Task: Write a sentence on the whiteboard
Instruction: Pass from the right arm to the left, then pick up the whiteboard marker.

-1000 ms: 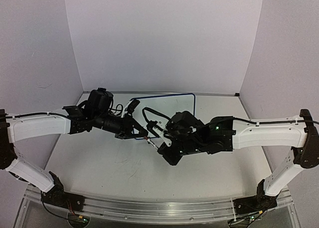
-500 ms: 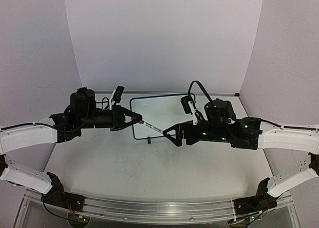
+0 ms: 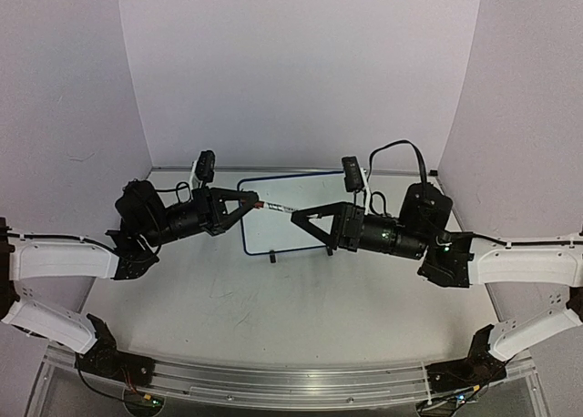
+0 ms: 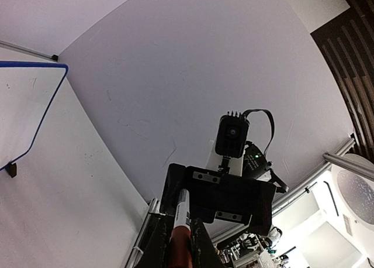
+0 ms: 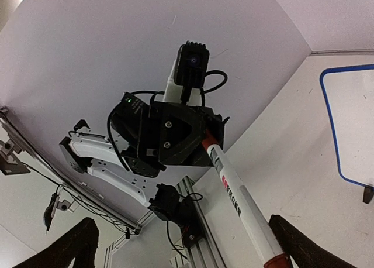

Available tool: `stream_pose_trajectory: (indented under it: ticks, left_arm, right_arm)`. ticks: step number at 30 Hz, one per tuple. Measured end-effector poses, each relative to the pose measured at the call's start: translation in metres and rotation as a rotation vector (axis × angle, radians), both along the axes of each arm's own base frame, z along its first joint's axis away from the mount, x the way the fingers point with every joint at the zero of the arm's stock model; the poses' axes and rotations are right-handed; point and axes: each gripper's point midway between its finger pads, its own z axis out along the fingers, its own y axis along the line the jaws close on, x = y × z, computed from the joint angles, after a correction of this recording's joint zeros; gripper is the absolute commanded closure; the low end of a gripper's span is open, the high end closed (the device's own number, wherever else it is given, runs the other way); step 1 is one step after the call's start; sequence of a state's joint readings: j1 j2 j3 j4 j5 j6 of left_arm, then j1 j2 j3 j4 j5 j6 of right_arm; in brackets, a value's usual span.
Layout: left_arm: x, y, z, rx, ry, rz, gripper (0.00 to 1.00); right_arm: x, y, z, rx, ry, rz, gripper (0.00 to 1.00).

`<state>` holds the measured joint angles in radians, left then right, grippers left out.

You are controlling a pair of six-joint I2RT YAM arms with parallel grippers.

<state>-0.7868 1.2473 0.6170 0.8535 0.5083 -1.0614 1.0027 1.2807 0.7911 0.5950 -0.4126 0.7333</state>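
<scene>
The whiteboard (image 3: 301,189) is resting toward the back of the surface (image 3: 273,317), with its two black feet (image 3: 272,258) at its near edge. Its far edge is lying close to the foot of the back wall (image 3: 301,71), and its blue-framed sides are keeping well apart from the side walls (image 3: 64,116). A broad stretch of surface is running from the board's near edge to the rail (image 3: 291,385) carrying the arm bases. Over the board, the two arms are meeting from either side. The left fingers (image 3: 253,201) are clamping a marker (image 3: 276,208) and pointing it across at the right fingers (image 3: 299,218). Those are standing wide apart, the marker's end reaching between them; whether it is touching one I cannot tell. Arms and marker are crossing over the board's middle, hiding part of its face.
</scene>
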Motion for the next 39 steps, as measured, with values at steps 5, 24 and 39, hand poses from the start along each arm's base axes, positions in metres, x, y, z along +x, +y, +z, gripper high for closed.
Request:
stream_pose_trajectory:
  ticks: [5, 24, 39]
  left_arm:
    - [-0.008, 0.002, 0.017, -0.059, -0.051, -0.029, 1.0]
    - [-0.029, -0.017, 0.004, 0.016, -0.097, -0.084, 1.0]
    - [-0.02, -0.021, 0.002, 0.025, -0.11, -0.05, 1.0]
  right_arm:
    - [-0.006, 0.008, 0.007, 0.039, 0.006, 0.063, 0.11]
    - [-0.005, 0.02, 0.011, 0.073, 0.017, 0.098, 0.2]
    - [0.004, 0.018, 0.01, 0.075, 0.033, 0.08, 0.53]
